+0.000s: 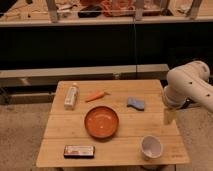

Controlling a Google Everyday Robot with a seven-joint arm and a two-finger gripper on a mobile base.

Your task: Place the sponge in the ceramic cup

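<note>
No writing can be read anywhere. The bottle (71, 96) has a pale label and the packet (79, 150) shows red and white print, both illegible. The gripper (169, 116) hangs at the right edge of the table (60, 127).

The one camera stood on the near side of the wooden table (120, 147) and looked down on it at a steep slant, far enough back that the whole top showed, with floor (20, 131) on either side. It faced across the table toward the grey ledge (75, 74) beyond its far edge. The gripper (169, 116) hung at the table's right edge.
</note>
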